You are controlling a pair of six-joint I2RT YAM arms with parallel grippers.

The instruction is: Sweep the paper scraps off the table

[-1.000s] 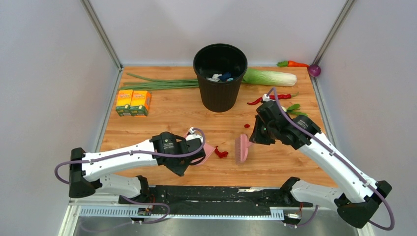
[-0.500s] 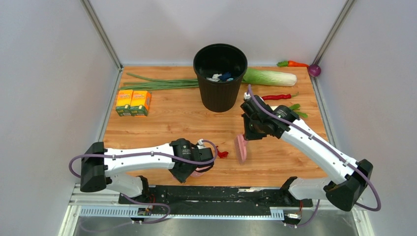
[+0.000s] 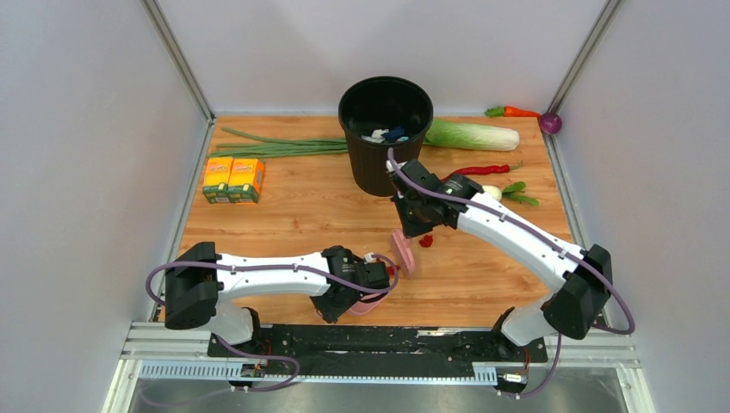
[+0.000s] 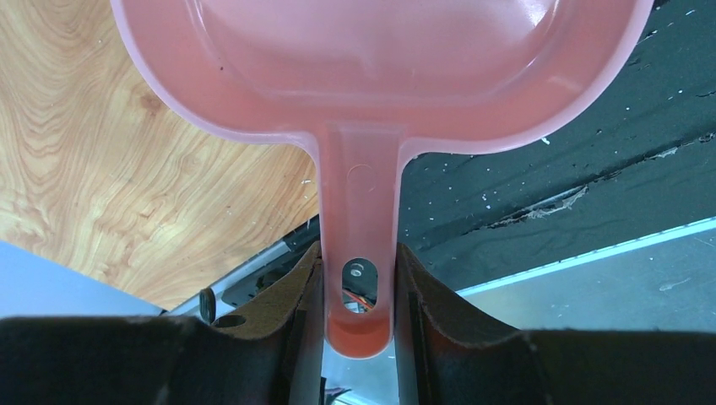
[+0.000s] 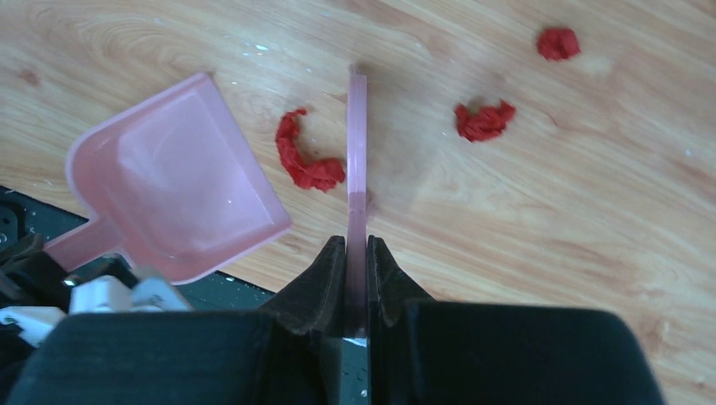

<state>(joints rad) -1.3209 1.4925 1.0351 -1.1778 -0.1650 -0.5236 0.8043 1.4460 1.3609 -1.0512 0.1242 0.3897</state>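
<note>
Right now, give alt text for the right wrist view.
The right hand grips a pink brush, edge-on, over the table. One red scrap lies between brush and pink dustpan; two more scraps lie on the brush's other side.

No text, number or sign can be read in any view. The two orange-and-yellow cardboard cartons (image 3: 232,179) at the left side of the light-brown wood-grain worktop (image 3: 293,206) carry coloured print on their upper faces. It is too small and blurred to make out any letters or a brand.
</note>
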